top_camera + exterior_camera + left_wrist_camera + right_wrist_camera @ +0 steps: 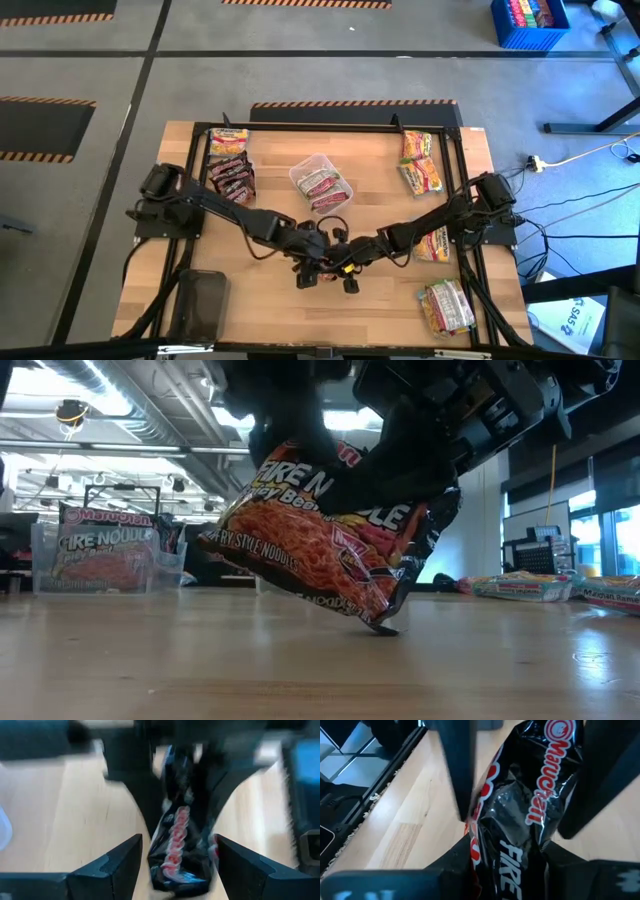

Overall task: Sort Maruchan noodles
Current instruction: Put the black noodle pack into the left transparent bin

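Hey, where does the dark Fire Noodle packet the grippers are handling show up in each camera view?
High view: the packet is mostly hidden between the two grippers, front centre of the wooden table.
Low view: packet fills the centre, tilted, one corner touching the table.
Left wrist view: packet between the open fingers.
Right wrist view: packet pinched, logo showing.
Shared landmark: the wooden table.

The dark packet [330, 540] has its top hidden behind the arms overhead.

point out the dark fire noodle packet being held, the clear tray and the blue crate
dark Fire Noodle packet [330, 535], low view, printed front face
clear tray [306, 168], high view, near rim
blue crate [512, 36], high view, front wall
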You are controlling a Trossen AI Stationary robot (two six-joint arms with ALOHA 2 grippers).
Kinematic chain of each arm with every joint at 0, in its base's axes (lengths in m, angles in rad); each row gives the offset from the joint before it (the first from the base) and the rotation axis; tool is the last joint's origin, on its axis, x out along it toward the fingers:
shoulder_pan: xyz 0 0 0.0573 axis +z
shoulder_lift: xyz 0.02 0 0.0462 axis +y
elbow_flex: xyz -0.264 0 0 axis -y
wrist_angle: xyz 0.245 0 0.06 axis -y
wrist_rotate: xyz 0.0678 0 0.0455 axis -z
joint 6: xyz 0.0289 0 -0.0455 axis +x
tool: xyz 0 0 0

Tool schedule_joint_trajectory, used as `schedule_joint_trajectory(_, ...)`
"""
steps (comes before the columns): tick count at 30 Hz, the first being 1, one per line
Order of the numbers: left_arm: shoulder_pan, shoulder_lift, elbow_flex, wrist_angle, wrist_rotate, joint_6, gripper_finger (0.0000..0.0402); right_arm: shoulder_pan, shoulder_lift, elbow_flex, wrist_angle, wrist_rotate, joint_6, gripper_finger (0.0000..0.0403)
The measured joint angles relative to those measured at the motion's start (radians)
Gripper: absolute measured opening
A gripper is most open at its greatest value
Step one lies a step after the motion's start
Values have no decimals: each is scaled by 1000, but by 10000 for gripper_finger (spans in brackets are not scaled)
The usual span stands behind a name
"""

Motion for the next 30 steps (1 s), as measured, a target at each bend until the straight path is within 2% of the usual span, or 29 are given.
schedule_joint_trajectory(7, 10, 43, 43, -52, 17, 13, 220, 0, 0, 0, -10, 0, 0, 111)
schedule_joint_trajectory(14, 12, 38, 43, -58, 33, 12, 158, 0, 1, 0, 0, 18, 10, 118)
schedule_joint_trajectory(19, 8, 38, 43, -63, 36, 27, 123, 0, -5, -1, -5, 16, 4, 183)
schedule_joint_trajectory(24, -14, 33, 42, -98, 15, 23, 112, 8, -100, 1, -106, 19, -31, 253)
schedule_joint_trajectory(30, -66, -15, 42, -249, -77, -18, 111, 64, -204, -30, -169, 80, -55, 283)
